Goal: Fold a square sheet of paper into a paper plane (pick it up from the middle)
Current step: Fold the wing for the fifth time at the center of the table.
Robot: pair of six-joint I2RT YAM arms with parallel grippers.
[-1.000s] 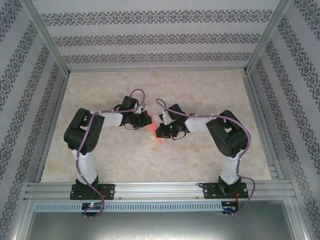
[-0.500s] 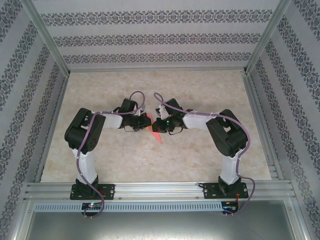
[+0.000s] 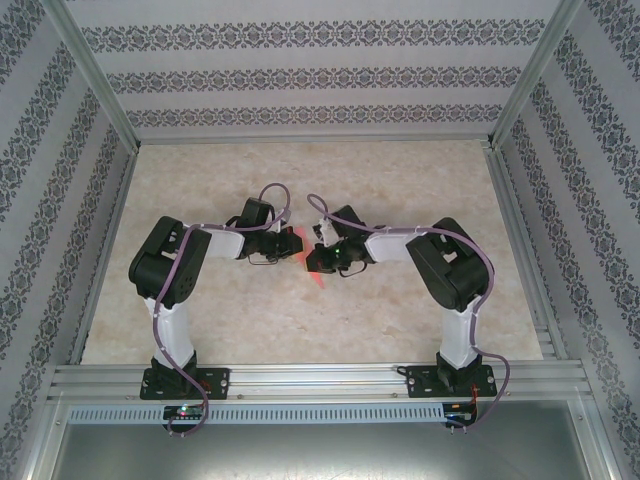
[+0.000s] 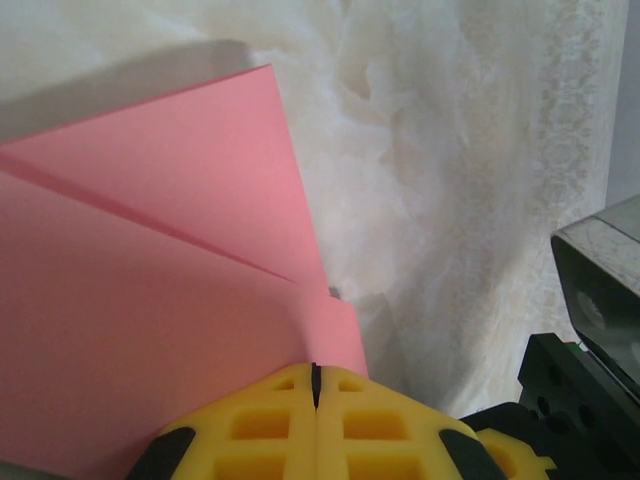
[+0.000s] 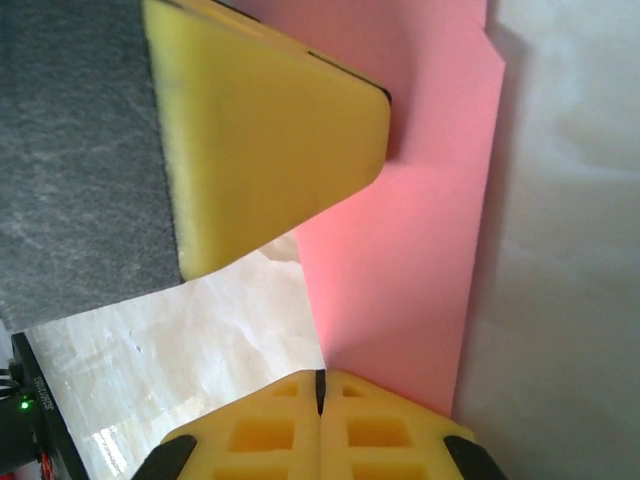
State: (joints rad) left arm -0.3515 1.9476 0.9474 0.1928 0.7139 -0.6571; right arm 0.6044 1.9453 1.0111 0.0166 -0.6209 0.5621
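Marble-patterned table (image 3: pixel 420 320) between wallpapered walls, seen from above: two robot arms bent inward and met at the middle, the left gripper (image 3: pixel 292 243) and right gripper (image 3: pixel 318 257) almost touching, with a sliver of pink paper (image 3: pixel 317 274) between and just below them.

From the left wrist, its yellow fingers (image 4: pixel 270 425) were pressed fully together, apparently pinching one edge of the paper (image 4: pixel 150 300), which showed a straight crease and cast a shadow, so it was probably lifted off the table.

From the right wrist, its fingers (image 5: pixel 380 425) were likewise shut, seemingly on a long edge of the paper (image 5: pixel 410 260). A yellow finger (image 5: pixel 270 140) of the other arm met the far end, likely steadying the paper for a fold.
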